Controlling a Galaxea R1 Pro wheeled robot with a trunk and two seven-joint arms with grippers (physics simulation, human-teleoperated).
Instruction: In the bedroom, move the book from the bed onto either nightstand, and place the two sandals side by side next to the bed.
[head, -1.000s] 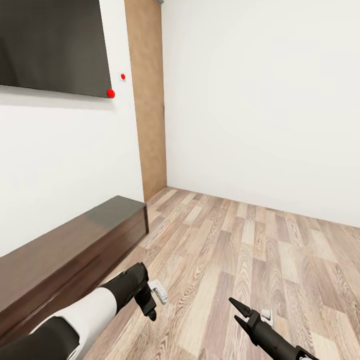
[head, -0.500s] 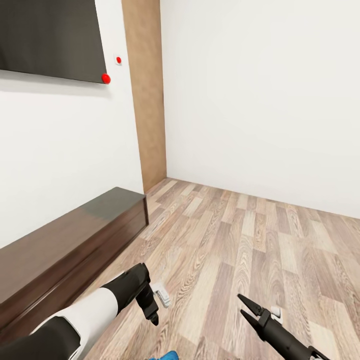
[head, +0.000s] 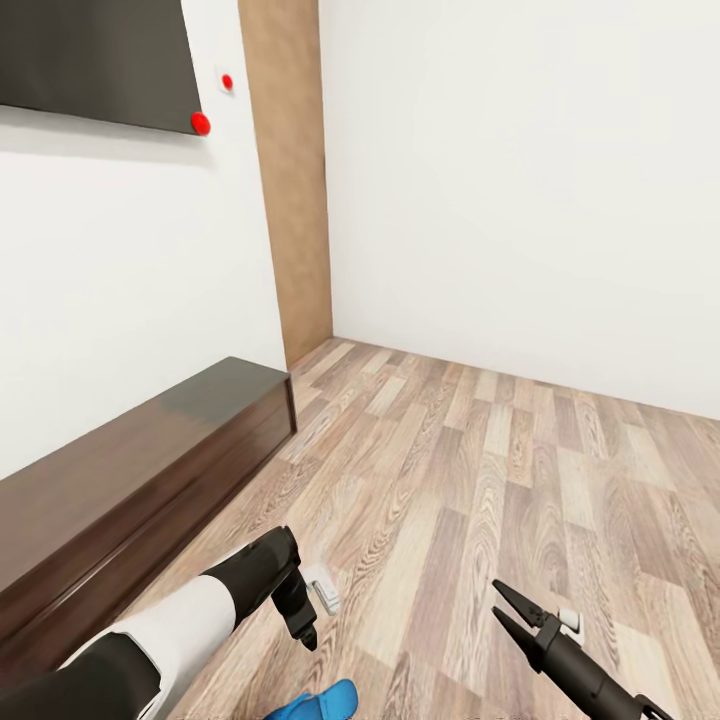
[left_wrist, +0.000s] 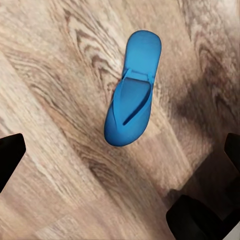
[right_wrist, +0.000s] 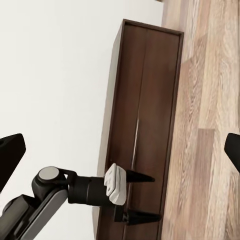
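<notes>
Across the head view, a wood-plank floor (head: 500, 470) runs to plain white walls, with a long low dark-brown bench (head: 130, 480) along the left wall under a dark panel (head: 90, 60); the left end effector (head: 300, 620) hangs fingers-down, whether spread or closed I cannot tell there, the right end effector (head: 515, 612) is spread open, and a blue sandal (head: 320, 702) peeks in at the near edge. Seen from the left wrist, that sandal (left_wrist: 132, 95) lies alone on the planks between widely parted fingertips (left_wrist: 10, 155), untouched. From the right wrist, the left end effector (right_wrist: 142, 197) shows its fingers apart before the bench (right_wrist: 145, 115).

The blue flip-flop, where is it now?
The sandal lies flat on the wood floor, under the open left gripper, near the long dark bench.
</notes>
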